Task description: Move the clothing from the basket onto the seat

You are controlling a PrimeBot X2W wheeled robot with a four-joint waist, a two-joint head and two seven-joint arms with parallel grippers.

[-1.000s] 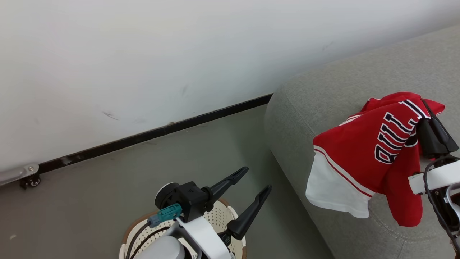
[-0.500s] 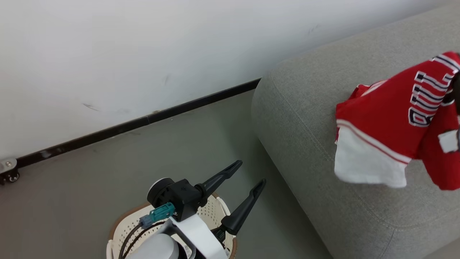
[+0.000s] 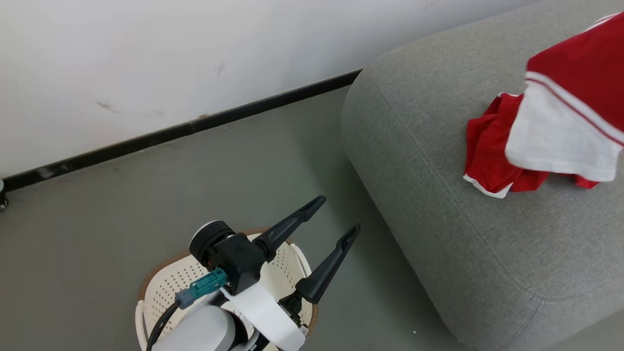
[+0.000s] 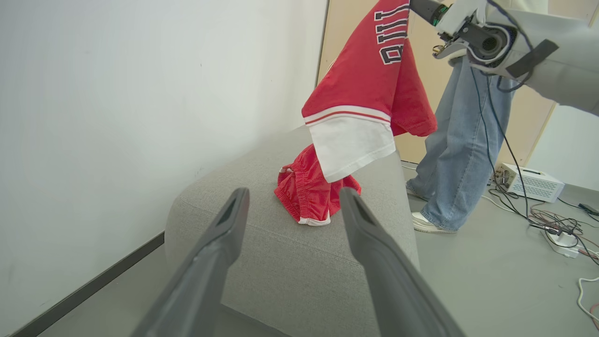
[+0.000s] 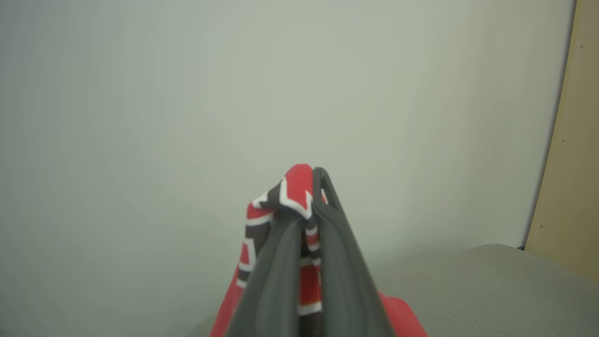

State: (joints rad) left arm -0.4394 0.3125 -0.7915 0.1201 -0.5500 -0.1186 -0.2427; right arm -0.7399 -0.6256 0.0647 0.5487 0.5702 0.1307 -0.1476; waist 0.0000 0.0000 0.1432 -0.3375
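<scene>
Red jersey (image 4: 365, 79) is clamped in the right end effector (image 5: 309, 189) and hung above the seat (image 3: 438, 219), where red shorts (image 3: 487, 151) are heaped. Left end effector (image 3: 335, 217) is held wide apart, empty, over the basket (image 3: 168, 285).

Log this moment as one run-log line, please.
right end effector: shut on jersey, hanging over seat | left end effector: open, empty, by basket | shorts: on seat
</scene>
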